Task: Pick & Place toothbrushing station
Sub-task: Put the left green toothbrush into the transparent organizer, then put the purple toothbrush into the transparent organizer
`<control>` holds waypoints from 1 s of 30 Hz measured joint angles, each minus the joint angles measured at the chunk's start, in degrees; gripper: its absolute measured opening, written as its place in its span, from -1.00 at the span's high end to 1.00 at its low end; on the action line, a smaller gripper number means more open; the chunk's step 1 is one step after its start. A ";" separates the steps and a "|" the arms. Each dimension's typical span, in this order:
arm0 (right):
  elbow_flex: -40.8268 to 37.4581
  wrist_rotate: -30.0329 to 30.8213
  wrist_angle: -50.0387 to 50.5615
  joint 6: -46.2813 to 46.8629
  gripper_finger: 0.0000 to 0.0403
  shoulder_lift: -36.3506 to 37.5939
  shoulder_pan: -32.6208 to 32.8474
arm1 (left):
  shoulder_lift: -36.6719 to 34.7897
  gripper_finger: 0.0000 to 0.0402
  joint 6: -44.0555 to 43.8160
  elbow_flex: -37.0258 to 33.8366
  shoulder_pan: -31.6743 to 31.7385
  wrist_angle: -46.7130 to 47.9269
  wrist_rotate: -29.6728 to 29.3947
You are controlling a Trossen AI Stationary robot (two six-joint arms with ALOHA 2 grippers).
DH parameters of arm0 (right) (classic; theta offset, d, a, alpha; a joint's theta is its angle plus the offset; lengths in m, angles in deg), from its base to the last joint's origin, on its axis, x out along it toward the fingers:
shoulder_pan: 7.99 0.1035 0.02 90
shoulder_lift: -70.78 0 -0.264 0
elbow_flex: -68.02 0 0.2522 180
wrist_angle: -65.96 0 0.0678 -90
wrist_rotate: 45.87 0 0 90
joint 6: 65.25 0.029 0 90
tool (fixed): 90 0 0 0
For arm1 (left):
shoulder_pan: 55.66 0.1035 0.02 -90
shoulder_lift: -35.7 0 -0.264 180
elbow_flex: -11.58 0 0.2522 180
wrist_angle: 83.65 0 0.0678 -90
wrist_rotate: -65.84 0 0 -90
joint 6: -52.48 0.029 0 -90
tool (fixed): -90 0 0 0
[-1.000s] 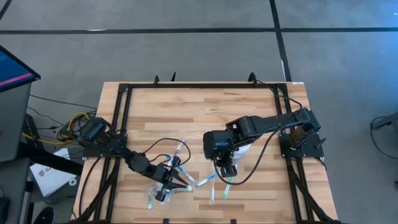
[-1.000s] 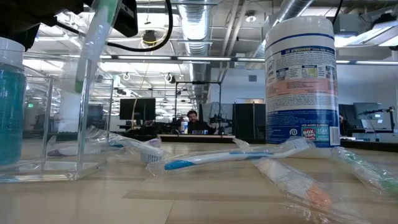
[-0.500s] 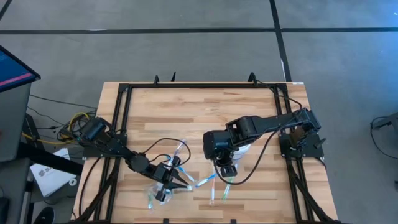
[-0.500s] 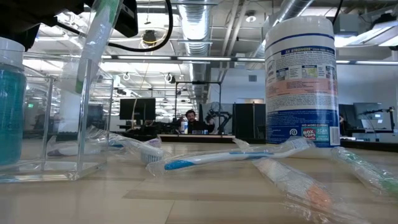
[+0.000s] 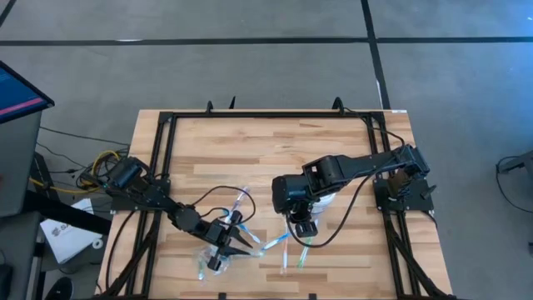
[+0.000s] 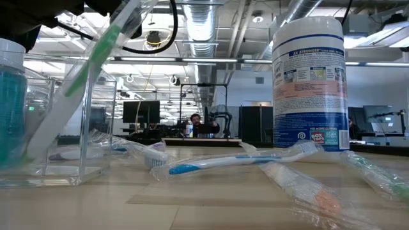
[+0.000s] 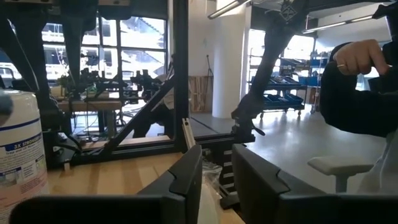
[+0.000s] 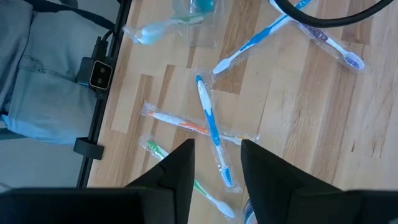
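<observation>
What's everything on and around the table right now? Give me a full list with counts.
Loose toothbrushes: at least five, wrapped, with blue, orange or green accents, lying on the table between the arms.
Green toothbrush: one, leaning inside the clear box.
Clear box: one, transparent, by the left gripper.
Blue bottle: one, pale cap, beside the clear box, partly cut off in the low view.
Wipes canister: one, white with blue label, under the right arm.
Table: one, pale wood, black frame.
Person: one, far back in the room.
Hand: one, a person's, off to the side of the table.
Left gripper: open, empty, beside the clear box.
Right gripper: open, empty, over the loose toothbrushes.
</observation>
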 joint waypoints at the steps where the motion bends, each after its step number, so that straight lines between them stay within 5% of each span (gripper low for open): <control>1: 0.01 -0.01 -0.01 0.00 0.39 0.00 0.00 | 0.00 0.58 0.00 -0.01 0.00 0.00 0.00; 13: -0.01 -0.01 0.03 0.00 0.39 0.00 0.00 | -5.86 0.57 0.59 -0.02 0.00 2.40 -2.60; 22: -0.01 -0.02 0.03 -0.02 0.39 0.00 0.00 | -23.08 0.57 -6.70 -0.02 0.02 35.73 -23.06; 30: -0.01 -0.02 0.03 0.00 0.39 0.00 0.00 | -33.81 0.57 -22.20 -0.02 0.93 58.95 -25.64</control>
